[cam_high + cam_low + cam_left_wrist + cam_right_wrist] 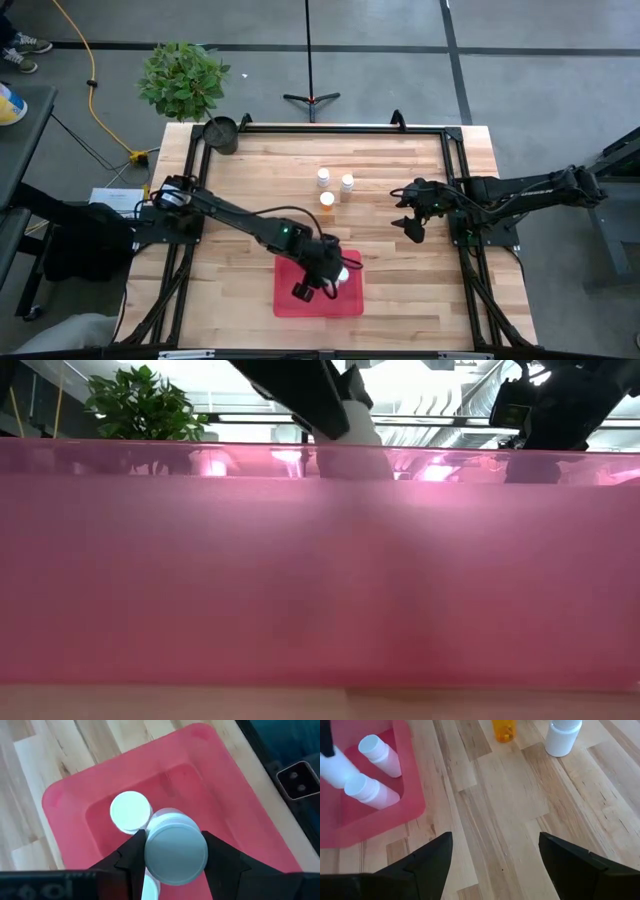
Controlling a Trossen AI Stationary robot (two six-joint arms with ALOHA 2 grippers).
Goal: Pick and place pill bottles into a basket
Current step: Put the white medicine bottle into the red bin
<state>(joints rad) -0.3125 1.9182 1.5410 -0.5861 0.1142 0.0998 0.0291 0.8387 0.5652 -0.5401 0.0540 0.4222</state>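
No brand, label or writing can be read on any of the bottles or on the basket. The left gripper [175, 852] hangs over the red basket [290, 300], its two dark fingers closed on a white-capped pill bottle [176, 846] (the cap faces the wrist camera, clamped between the fingers). Directly beside that held bottle, a second white bottle [130, 811] stands upright on the basket floor, touching or nearly touching it. The right wrist view shows two white bottles [372, 791] inside the basket near its corner, with the held one coming in from the edge. The basket lies at the near edge of the wooden table [400, 290], between the two arms' bases. Three more bottles stand in a small cluster mid-table, well apart from the basket: two white ones [323, 177] and one with an orange body [327, 201]. The right gripper [412, 226] hovers above bare wood to the cluster's right, its fingers spread apart and holding nothing. A dark pot [221, 133] and a leafy plant [183, 78] sit at the far left corner.
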